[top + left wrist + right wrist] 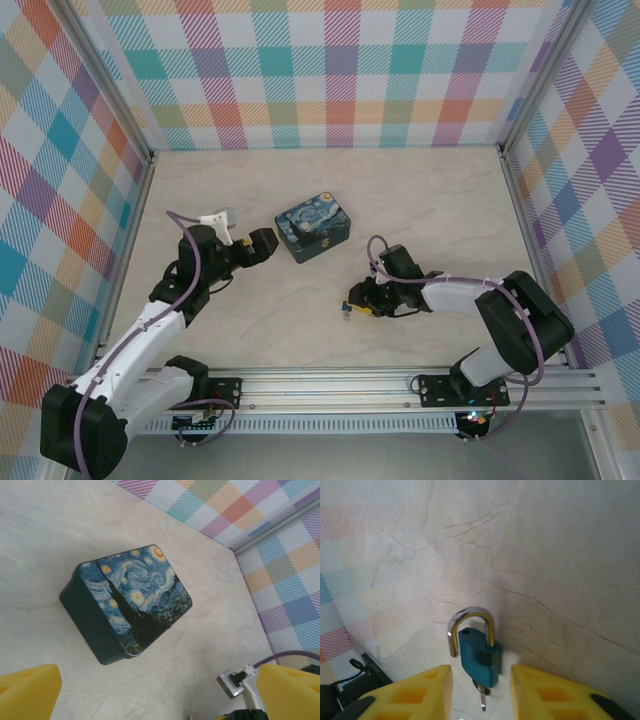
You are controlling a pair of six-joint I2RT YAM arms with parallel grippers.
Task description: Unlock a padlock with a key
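Note:
The blue padlock (480, 652) lies on the table between the yellow fingers (415, 692) of my right gripper (481, 676), which is open and touches neither side of it. Its silvery shackle (470, 616) is sprung: one leg has come out of its hole in the body. A small key (482, 696) sticks out of the padlock's bottom end. From above, the padlock (347, 312) is a speck just left of the right gripper (360, 299). My left gripper (262, 245) is open and holds nothing, hovering beside the tin.
A starry-night painted tin (313, 230) sits mid-table; in the left wrist view the tin (127, 602) lies ahead of the open left fingers (30, 692). Checked walls and metal rails (515, 190) enclose the marble tabletop (430, 200).

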